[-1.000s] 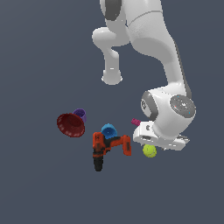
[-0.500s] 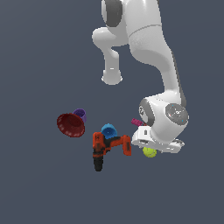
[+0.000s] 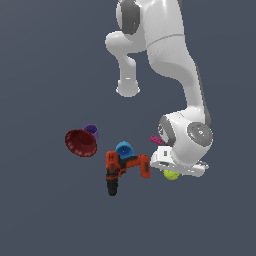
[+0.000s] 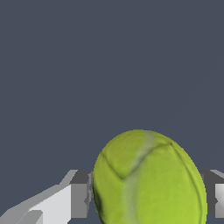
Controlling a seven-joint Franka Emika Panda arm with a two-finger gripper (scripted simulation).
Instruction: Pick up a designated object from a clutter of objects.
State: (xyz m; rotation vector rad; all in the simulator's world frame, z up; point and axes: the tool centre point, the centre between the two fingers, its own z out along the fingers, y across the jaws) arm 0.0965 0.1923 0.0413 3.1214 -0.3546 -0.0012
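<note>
Exterior view: clutter sits in a loose row on a plain dark grey floor. Dark red bowl point(image 3: 81, 142) tipped on its side at the exterior view's left, purple cup point(image 3: 92, 131) touching it just behind. Blue cup point(image 3: 124, 148) near the middle, red-and-black drill point(image 3: 124, 169) lying just in front of it, chuck pointing toward the front. Small pink block point(image 3: 155, 140) peeks out beside the white wrist housing. Tennis ball point(image 3: 171, 174) shows yellow-green right under the arm's hand, just beside the drill's battery end on the exterior view's right (the closest obstacle, with only a narrow gap between them). Floor beyond the ball toward the exterior view's right and front is bare; the white arm bulks above and hides only the back part of the ball. Only one ball visible here. The gripper point(image 3: 172, 172) is down at the ball; fingers hidden by the hand body. Wrist view: tennis ball point(image 4: 148, 179) fills the lower frame, pale seam lines clear, sitting between a light grey finger point(image 4: 59, 203) on one side and a sliver of the other finger point(image 4: 217, 199) at the frame edge. Fingers flank the ball closely; contact or a squeeze cannot be told, nor how far apart the jaws are. Rest of the wrist frame is bare grey floor.
</note>
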